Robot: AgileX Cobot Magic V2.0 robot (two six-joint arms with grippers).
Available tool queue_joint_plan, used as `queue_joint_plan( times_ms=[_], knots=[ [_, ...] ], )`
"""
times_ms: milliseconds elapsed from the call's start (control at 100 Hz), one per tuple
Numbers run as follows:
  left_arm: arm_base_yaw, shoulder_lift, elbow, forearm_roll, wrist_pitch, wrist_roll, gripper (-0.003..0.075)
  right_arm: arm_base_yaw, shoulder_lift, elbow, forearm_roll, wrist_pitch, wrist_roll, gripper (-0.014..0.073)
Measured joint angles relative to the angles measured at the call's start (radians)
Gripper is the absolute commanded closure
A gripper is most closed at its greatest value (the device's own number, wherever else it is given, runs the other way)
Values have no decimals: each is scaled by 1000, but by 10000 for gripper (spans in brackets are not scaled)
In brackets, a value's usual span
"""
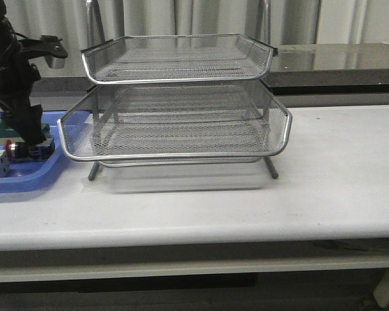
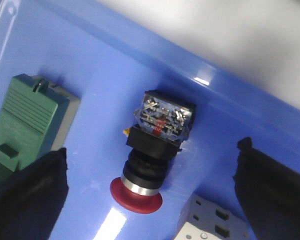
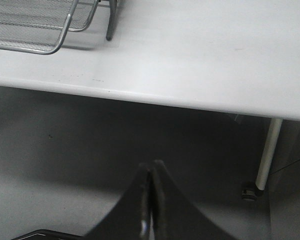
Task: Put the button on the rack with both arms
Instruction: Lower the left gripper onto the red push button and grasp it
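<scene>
The desk point(image 1: 337, 175) carries the rack point(image 1: 175, 123) mid-desk and a blue tray point(image 1: 26, 181) at its left edge. The left claw point(image 2: 152, 192) hangs wide open, straddling the button point(image 2: 152, 150), which lies in the tray: red cap, black-silver body. The right claw point(image 3: 150, 200) is closed, empty, off the desk's front edge.

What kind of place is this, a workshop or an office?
Probably a lab test bench: a plain white table holds a wire rack and a blue tray of electrical parts, including a red-capped button.
</scene>
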Motion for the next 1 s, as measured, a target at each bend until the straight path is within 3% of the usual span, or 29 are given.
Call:
queue_joint_plan(
  times_ms=[630, 750, 1000],
  knots=[
    [0, 97, -7, 28, -16, 1, 83, 0, 0, 0, 0, 0, 0, 664],
    [0, 98, -7, 25, -22, 1, 201, 0, 0, 0, 0, 0, 0, 664],
    [0, 110, -7, 27, -58, 1, 593, 0, 0, 0, 0, 0, 0, 664]
  ],
)
